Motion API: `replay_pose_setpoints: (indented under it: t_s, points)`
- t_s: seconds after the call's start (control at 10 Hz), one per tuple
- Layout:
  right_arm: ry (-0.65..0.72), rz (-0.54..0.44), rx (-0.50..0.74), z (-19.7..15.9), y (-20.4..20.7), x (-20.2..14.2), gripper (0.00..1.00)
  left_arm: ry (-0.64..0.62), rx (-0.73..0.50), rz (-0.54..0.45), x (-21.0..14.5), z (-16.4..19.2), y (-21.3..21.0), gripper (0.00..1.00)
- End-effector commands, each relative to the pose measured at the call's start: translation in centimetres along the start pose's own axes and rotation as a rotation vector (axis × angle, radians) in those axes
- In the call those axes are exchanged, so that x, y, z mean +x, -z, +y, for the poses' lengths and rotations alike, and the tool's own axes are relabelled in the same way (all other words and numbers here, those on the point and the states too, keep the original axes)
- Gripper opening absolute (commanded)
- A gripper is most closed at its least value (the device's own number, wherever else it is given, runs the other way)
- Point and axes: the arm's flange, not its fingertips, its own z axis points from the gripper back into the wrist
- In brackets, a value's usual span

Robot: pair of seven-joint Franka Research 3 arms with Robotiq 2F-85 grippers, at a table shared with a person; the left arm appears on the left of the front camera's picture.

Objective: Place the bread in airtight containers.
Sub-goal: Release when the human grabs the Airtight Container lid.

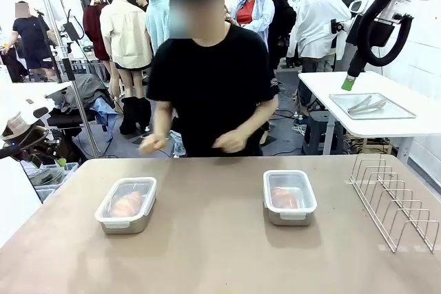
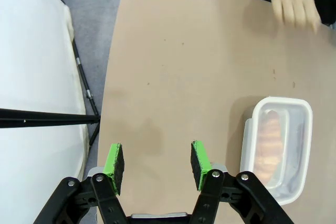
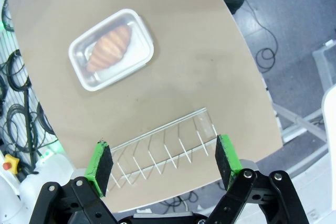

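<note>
left end effector point(image 2: 155, 165) spread, above table point(image 2: 178, 56) | person's hand point(image 2: 294, 4) blurred

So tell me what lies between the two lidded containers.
Bare tabletop in the front view: nothing lies between the left container and the right container.

The worktop point(image 1: 220, 253) is a plain tan-brown surface, with three things resting directly on it. Toward the left stands one lidded steel container point(image 1: 127, 204) with a croissant roll point(image 1: 127, 204) showing through its clear lid, and right of centre, well apart from it, stands a second lidded container point(image 1: 289, 196) holding another roll point(image 1: 284, 197). A wire rack point(image 1: 394, 201) sits along the right edge, near the second container.
</note>
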Motion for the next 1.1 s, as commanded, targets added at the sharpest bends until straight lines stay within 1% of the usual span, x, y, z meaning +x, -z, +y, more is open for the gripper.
replay_pose_setpoints:
  t_s: [0.0, 1.0]
  points:
    - [0.018, 0.006, -0.003, -0.11, 0.1, 0.44, 0.97, -0.011, 0.014, -0.002, 0.01, 0.02, -0.07, 0.67]
    - [0.018, 0.006, -0.003, -0.11, 0.1, 0.44, 0.97, -0.011, 0.014, -0.002, 0.01, 0.02, -0.07, 0.67]
